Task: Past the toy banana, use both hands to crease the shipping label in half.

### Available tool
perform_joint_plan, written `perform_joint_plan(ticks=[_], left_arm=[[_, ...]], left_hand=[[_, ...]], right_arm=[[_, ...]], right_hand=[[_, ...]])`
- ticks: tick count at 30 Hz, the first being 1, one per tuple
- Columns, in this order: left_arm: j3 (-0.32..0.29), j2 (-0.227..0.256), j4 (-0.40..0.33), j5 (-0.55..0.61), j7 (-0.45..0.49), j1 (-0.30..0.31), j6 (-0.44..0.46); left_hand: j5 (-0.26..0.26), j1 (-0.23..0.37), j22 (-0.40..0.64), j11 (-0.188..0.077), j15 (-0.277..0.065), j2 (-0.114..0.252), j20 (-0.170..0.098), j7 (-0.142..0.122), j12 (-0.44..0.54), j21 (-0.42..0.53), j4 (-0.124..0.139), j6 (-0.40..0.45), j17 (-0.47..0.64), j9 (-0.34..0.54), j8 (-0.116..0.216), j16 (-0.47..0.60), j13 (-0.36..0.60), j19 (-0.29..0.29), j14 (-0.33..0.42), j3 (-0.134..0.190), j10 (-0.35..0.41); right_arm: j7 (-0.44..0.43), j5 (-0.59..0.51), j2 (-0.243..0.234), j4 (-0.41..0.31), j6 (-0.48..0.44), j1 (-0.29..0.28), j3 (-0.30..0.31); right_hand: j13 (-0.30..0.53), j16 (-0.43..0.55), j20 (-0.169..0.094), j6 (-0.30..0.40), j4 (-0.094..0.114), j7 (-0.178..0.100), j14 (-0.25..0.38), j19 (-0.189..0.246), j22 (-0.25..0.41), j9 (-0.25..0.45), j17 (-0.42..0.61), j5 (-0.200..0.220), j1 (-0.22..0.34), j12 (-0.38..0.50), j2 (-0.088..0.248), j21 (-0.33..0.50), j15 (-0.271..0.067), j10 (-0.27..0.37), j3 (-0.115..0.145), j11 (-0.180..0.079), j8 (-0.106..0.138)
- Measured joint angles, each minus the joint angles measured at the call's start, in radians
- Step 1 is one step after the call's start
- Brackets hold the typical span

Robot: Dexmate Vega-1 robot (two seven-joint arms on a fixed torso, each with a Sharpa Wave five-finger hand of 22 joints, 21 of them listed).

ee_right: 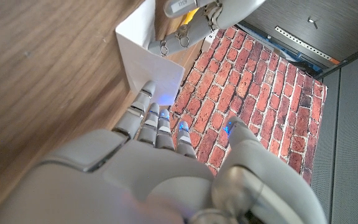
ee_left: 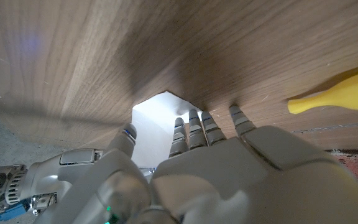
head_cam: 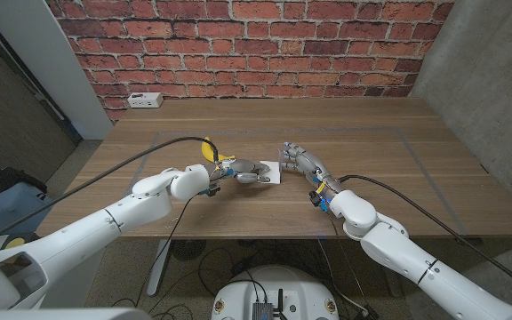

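Left hand (head_cam: 241, 171), near the centre of the head view, rests its fingertips (ee_left: 194, 121) on the white shipping label (head_cam: 269, 171), pressing it to the wooden table (head_cam: 389, 142) rather than grasping it. Right hand (head_cam: 302, 161), just to the right of the sheet, has its fingers extended and apart, its fingertips (ee_right: 149, 93) touching the label's edge, holding nothing. A yellow toy banana (head_cam: 210, 151) lies just left of and above the left hand, and a white power strip (head_cam: 144, 100) sits at the table's upper left edge.
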Motion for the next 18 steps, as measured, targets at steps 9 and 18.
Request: perform_joint_plan(ticks=[9, 18], left_arm=[[0.002, -0.004, 0.006, -0.003, -0.001, -0.005, -0.003], [0.007, -0.010, 0.018, -0.004, -0.005, -0.014, -0.005]], left_hand=[[0.000, -0.004, 0.002, -0.016, -0.005, -0.004, 0.000, -0.013, 0.000, 0.000, 0.002, -0.001, 0.000, -0.005, 0.000, 0.000, 0.000, 0.000, -0.005, -0.002, 0.003], [0.004, -0.008, 0.001, -0.039, -0.011, -0.008, 0.000, -0.030, 0.000, -0.006, 0.004, 0.016, 0.000, -0.002, 0.000, 0.000, 0.000, 0.000, -0.011, -0.004, 0.015]], right_arm=[[0.002, 0.020, -0.017, -0.031, -0.080, 0.017, -0.004], [0.009, 0.042, -0.025, -0.039, -0.113, 0.028, -0.005]], right_hand=[[-0.003, -0.005, 0.044, 0.012, 0.008, 0.012, 0.009, 0.010, 0.001, 0.000, 0.000, 0.002, -0.015, 0.000, -0.007, -0.008, 0.034, -0.003, -0.008, 0.008, 0.004], [-0.003, -0.005, 0.085, 0.001, 0.011, 0.023, 0.055, 0.066, 0.001, 0.000, -0.003, 0.014, -0.026, 0.000, -0.018, -0.001, 0.060, 0.003, -0.011, 0.013, 0.004]])
